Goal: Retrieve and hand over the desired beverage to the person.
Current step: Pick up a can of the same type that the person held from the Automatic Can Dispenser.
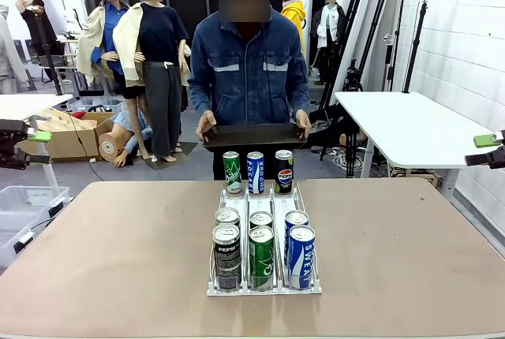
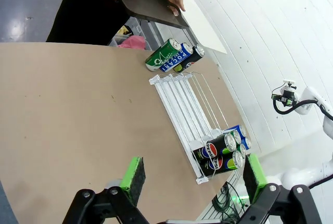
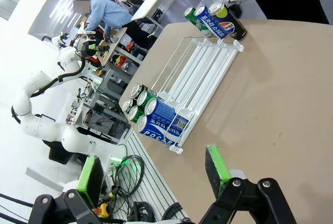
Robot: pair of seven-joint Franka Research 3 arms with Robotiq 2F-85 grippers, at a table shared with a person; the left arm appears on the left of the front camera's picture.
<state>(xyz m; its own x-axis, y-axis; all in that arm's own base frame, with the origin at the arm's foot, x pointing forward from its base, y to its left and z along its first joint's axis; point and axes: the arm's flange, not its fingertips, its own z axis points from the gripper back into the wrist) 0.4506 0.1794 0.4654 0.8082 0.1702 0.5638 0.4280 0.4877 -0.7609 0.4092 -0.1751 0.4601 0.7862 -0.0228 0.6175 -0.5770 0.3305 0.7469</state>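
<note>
The drinks sat in a clear rack point(image 1: 268, 197) down the middle of the worktop point(image 1: 118, 244). At its 12 o'clock end a green can point(image 1: 231, 172), a blue can point(image 1: 256, 173) and a black Pepsi can point(image 1: 284, 171) stood side by side, and six near cans point(image 1: 261, 248) were packed three lanes wide at the 6 o'clock end. Past them, at 12 o'clock, the person point(image 1: 248, 71) stood holding a dark tray point(image 1: 252, 135) level over the far edge. Which drink was wanted? Nothing showed it, so the first hazard was simply a wrong pick. The left end effector point(image 2: 193, 178) hung out beyond the worktop's 9 o'clock side, fingers spread wide and empty. The right end effector point(image 3: 153, 174), out at 3 o'clock, was just as wide and empty. Trouble looked likeliest at the grasp, because every near can touched a neighbour and a finger driven between them could shove or topple the next one. A reach to the far row might also clip the near cans' tops. And a can set down tilted on that tray could tip or slide.
</note>
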